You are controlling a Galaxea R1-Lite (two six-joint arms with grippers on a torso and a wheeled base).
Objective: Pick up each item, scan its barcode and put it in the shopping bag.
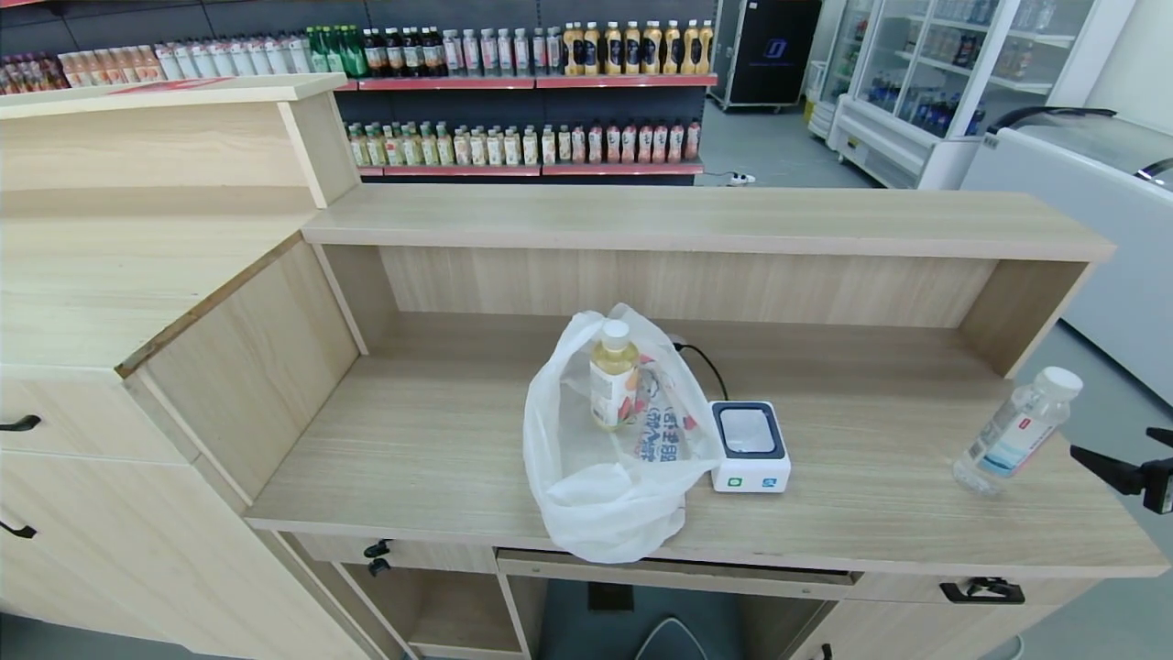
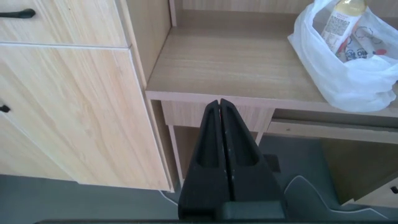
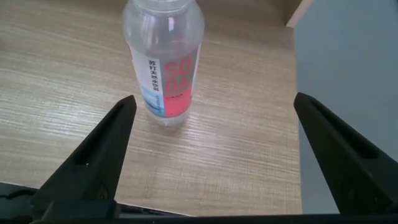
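Note:
A white plastic shopping bag (image 1: 586, 477) stands open in the middle of the wooden counter (image 1: 431, 440), with a yellow drink bottle (image 1: 612, 376) upright inside it. A white barcode scanner (image 1: 750, 445) sits just right of the bag. A clear water bottle (image 1: 1013, 431) stands at the counter's right end. My right gripper (image 1: 1113, 442) is open right of that bottle; in the right wrist view the water bottle (image 3: 165, 59) stands just beyond the open right gripper (image 3: 214, 99). My left gripper (image 2: 219, 102) is shut on nothing, low before the counter's front edge, left of the bag (image 2: 348, 74).
A raised wooden ledge (image 1: 706, 220) runs behind the counter, with a taller cabinet (image 1: 137, 275) on the left. The scanner's black cable (image 1: 706, 362) trails behind the bag. Drawers with black handles (image 1: 981, 591) sit under the counter. Store shelves with bottles stand far behind.

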